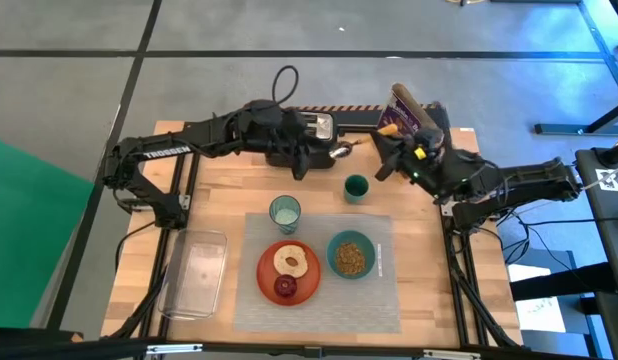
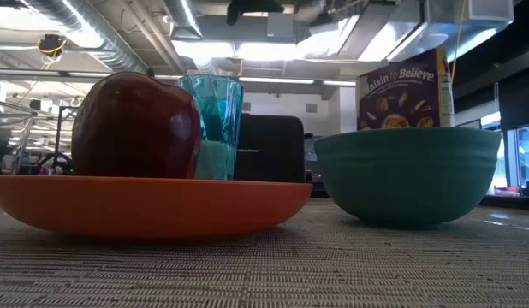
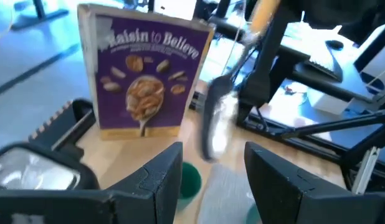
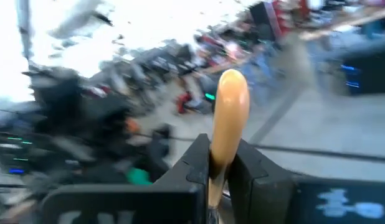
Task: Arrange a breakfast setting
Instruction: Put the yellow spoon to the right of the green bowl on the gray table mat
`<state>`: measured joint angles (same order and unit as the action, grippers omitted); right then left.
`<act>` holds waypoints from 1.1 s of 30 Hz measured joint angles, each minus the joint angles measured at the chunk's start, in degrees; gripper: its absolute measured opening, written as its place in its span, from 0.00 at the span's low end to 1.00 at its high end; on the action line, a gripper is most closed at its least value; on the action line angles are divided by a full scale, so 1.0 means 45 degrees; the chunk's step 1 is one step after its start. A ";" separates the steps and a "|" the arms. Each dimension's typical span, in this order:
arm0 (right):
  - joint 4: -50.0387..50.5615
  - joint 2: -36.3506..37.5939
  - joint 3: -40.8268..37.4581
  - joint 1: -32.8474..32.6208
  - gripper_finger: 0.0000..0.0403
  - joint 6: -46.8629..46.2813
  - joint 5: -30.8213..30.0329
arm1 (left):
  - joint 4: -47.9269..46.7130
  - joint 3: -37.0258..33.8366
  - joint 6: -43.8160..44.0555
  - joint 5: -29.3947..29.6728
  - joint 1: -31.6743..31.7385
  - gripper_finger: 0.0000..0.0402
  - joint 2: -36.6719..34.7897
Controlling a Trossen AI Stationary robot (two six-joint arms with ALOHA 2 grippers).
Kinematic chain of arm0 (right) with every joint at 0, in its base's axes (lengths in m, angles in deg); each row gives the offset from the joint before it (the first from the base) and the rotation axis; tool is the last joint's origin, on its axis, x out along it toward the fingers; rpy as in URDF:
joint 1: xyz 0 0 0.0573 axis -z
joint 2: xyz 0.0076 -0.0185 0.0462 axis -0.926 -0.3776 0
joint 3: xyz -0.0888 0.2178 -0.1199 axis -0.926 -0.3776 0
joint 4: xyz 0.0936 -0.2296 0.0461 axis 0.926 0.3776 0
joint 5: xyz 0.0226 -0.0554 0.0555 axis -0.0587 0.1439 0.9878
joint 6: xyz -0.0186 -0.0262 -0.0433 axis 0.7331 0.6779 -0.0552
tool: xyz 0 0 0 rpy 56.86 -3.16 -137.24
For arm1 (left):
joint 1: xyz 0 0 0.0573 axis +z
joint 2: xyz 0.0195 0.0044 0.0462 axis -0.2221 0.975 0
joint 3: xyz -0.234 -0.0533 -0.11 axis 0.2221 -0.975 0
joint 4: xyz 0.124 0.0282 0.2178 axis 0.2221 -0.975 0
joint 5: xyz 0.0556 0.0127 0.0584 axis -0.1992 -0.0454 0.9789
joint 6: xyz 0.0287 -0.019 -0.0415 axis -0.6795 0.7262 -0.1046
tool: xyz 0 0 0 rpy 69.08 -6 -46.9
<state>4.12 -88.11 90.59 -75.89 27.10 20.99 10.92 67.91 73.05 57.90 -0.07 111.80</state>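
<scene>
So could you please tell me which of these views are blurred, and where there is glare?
Right wrist view: the background is heavily smeared; only the spoon handle, clamped in the right gripper, reads clearly. Left wrist view: the spoon bowl and the arm behind are blurred, the cereal box fairly sharp. Low view: apple and bowl crisp, ceiling lights glaring. High view: sharp, evenly lit.

Left arm: reaches from the counter's left edge toward its far middle. Left gripper: fingers spread apart, the spoon's bowl between them.

Right arm: comes in from the right edge, elbow bent, wrist at the far right. Right gripper: fingers closed on the orange-handled spoon.
</scene>
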 joint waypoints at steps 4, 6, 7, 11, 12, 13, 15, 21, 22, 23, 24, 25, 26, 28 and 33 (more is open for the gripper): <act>-0.1403 0.0007 0.0000 0.0012 0.05 0.0797 0.1052 | 0.0247 0.0000 -0.0622 0.0036 -0.0092 0.42 -0.0002; -0.1662 -0.0003 0.0000 0.0015 0.05 0.1101 0.1261 | 0.0244 0.0000 -0.0667 0.0209 -0.0120 0.42 0.0000; -0.1806 -0.0003 0.0000 0.0015 0.05 0.1223 0.1399 | 0.0244 0.0000 -0.0671 0.0209 -0.0115 0.42 -0.0005; -0.2184 -0.0003 0.0000 0.0049 0.05 0.1553 0.2120 | 0.0508 0.0000 -0.0843 -0.0543 -0.0007 0.42 -0.0005; -0.2196 -0.0003 0.0000 0.0049 0.05 0.1546 0.2187 | 0.0629 0.0000 -0.0928 -0.0805 -0.0004 0.42 -0.0005; -0.2188 -0.0003 0.0000 0.0049 0.05 0.1581 0.2196 | 0.0729 0.0000 -0.0948 -0.0889 -0.0009 0.42 -0.0005; -0.2215 -0.0003 0.0000 0.0049 0.05 0.1771 0.2299 | 0.0978 0.0000 -0.0959 -0.0894 -0.0047 0.41 -0.0005; -0.2225 -0.0003 0.0000 0.0049 0.05 0.1847 0.2622 | 0.1153 0.0000 -0.1281 -0.0934 0.0011 0.24 -0.0005; -0.2230 -0.0003 0.0000 0.0049 0.05 0.1847 0.2627 | 0.1153 0.0000 -0.1295 -0.1084 0.0047 0.19 -0.0005; -0.2229 -0.0003 0.0000 0.0049 0.05 0.1852 0.2627 | 0.1154 0.0000 -0.1297 -0.1305 0.0086 0.14 -0.0005; -0.2222 -0.0003 0.0000 0.0049 0.05 0.1852 0.2622 | 0.1156 0.0000 -0.1297 -0.1539 0.0131 0.08 -0.0005; -0.2199 -0.0003 0.0000 0.0049 0.05 0.1859 0.2669 | 0.1127 0.0000 -0.1246 -0.1685 0.0177 0.05 -0.0005; -0.2137 -0.0003 0.0000 0.0049 0.06 0.1900 0.2758 | 0.1107 0.0000 -0.1204 -0.1791 0.0237 0.03 -0.0005; -0.1848 -0.0003 0.0000 0.0049 0.08 0.1910 0.2877 | 0.0979 0.0000 -0.1215 -0.1970 0.0308 0.02 -0.0010; 0.1042 0.0453 0.0128 0.0034 0.24 0.1918 0.2596 | -0.0584 0.0000 -0.1200 -0.1982 0.0712 0.01 -0.0191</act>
<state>8.81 -86.07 91.17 -75.74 35.73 32.68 8.29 67.91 67.65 48.98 3.14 110.94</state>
